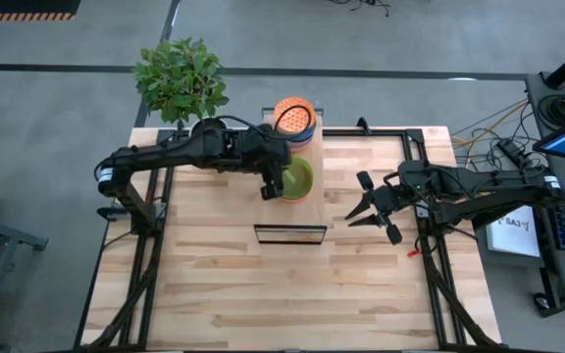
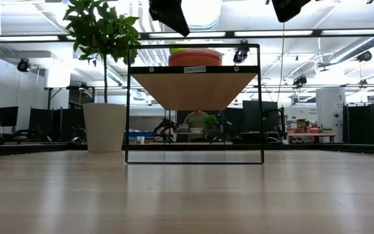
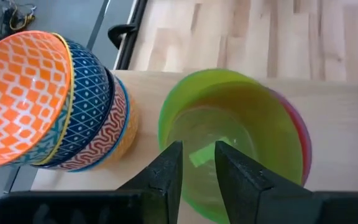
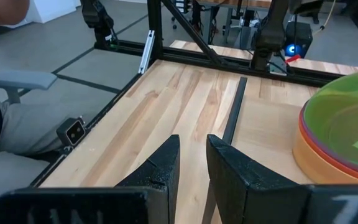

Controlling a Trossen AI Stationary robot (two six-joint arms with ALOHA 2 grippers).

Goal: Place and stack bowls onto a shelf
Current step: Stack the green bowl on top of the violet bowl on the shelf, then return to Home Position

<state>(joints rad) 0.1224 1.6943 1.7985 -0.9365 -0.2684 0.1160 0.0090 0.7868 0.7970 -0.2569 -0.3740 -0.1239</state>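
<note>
The shelf (image 1: 288, 211) stands raised at the table's middle. At its far end is a tilted stack of bowls (image 1: 293, 118) with an orange patterned bowl (image 3: 23, 93) on top, over blue-patterned, red-patterned and yellow ones. Nearer on the shelf a green bowl (image 1: 300, 176) sits on top of a second stack, with pink and orange rims below it (image 4: 309, 155). My left gripper (image 1: 269, 189) is at the green bowl's left rim, slightly open. My right gripper (image 1: 353, 211) hovers nearly shut and empty to the right of the shelf. My left gripper's fingers are still just above the green bowl, with no rim between them. The fingers come from above, pointing down. The bowl sits upright, nested in the stack on the shelf.
A leafy plant in a white pot (image 2: 104, 127) stands at the table's far left corner, beside the shelf's far end. Bare tabletop (image 1: 263, 294) lies near of the shelf. A seated person's leg (image 4: 17, 137) shows beyond the table's edge in the right wrist view.
</note>
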